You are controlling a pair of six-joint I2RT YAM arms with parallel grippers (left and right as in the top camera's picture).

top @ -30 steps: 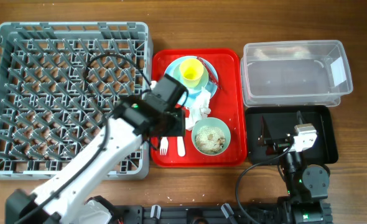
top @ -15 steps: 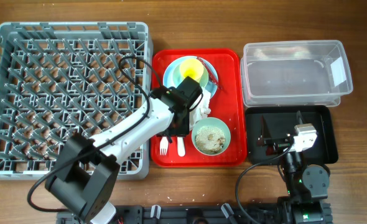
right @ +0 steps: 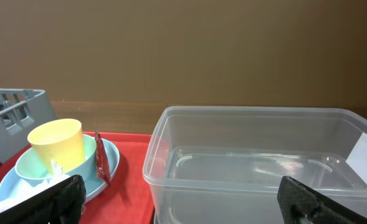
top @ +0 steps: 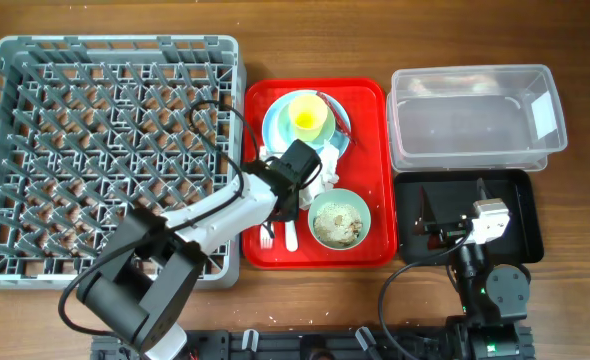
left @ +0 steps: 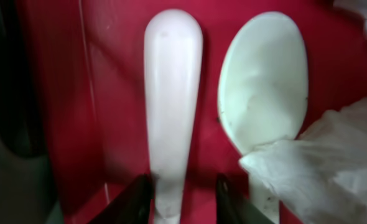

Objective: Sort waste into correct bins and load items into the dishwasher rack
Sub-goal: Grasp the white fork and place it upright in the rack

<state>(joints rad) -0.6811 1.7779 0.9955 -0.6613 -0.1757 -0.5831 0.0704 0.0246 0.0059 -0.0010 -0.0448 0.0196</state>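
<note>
My left gripper (left: 185,199) is open and low over the red tray, one finger on each side of the white fork's handle (left: 171,93). The white spoon (left: 263,74) lies just right of it, with the crumpled napkin (left: 320,168) over its lower part. From overhead the left gripper (top: 280,210) hides most of the fork (top: 263,238) and spoon (top: 290,238). The pale green bowl (top: 338,220) holds rice scraps. The yellow cup (top: 308,117) sits on the blue plate (top: 272,125), beside the red wrapper (top: 343,125). My right gripper (top: 450,210) is open and empty over the black tray (top: 520,215).
The grey rack (top: 105,150) fills the left side, touching the red tray (top: 370,110). The clear tub (top: 475,118) stands behind the black tray; it fills the lower right of the right wrist view (right: 258,162), with the cup (right: 56,144) and wrapper (right: 101,165) to its left.
My left gripper has come almost straight down over the fork and spoon. The right arm has not moved.
</note>
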